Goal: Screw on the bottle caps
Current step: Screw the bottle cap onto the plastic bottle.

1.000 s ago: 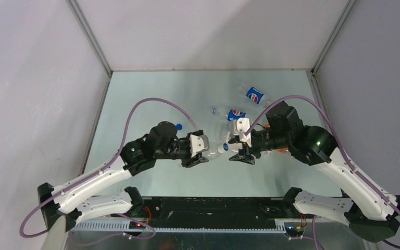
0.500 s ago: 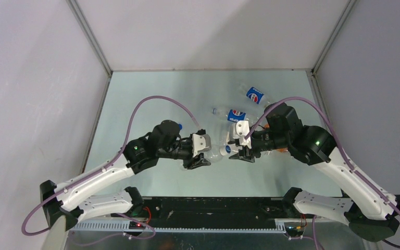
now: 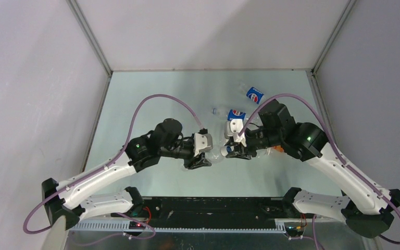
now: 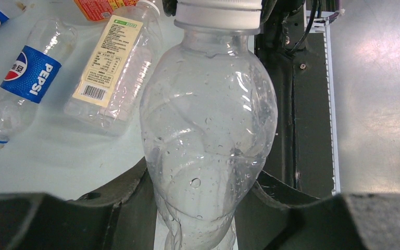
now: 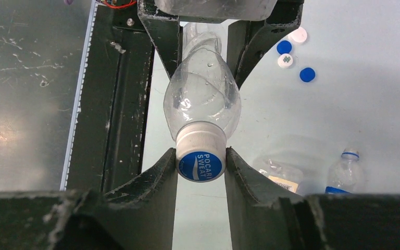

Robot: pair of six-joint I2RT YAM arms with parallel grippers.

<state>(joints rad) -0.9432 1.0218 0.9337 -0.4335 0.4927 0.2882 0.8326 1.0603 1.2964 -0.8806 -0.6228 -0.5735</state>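
Surface: pale green table (image 3: 151, 94), grey walls on three sides, both arms meeting near its middle.

1. Left gripper (image 3: 200, 159): I read it as clamped round the middle of a clear bottle (image 4: 208, 130), a finger on either side, the bottle tilted with its neck up and toward 3 o'clock.
2. Cap (image 5: 200, 151): white with a blue top, sitting on the bottle's neck. I cannot tell whether it is fully seated.
3. Right gripper (image 5: 200, 167): closed on that cap, both fingers pressing its sides.
4. Loose caps (image 5: 291, 54): four, blue and white, on the table at 1 o'clock in the right wrist view, well apart from the grippers.
5. Pepsi bottles (image 3: 236, 114): two lying at 12 to 1 o'clock of the grippers; a cream-label bottle (image 4: 109, 67) lies beside one.

Step in hand, as I judge it: screwing this cap on. Next I would turn the right wrist while the left holds the bottle firm, then release and regrip for another turn.
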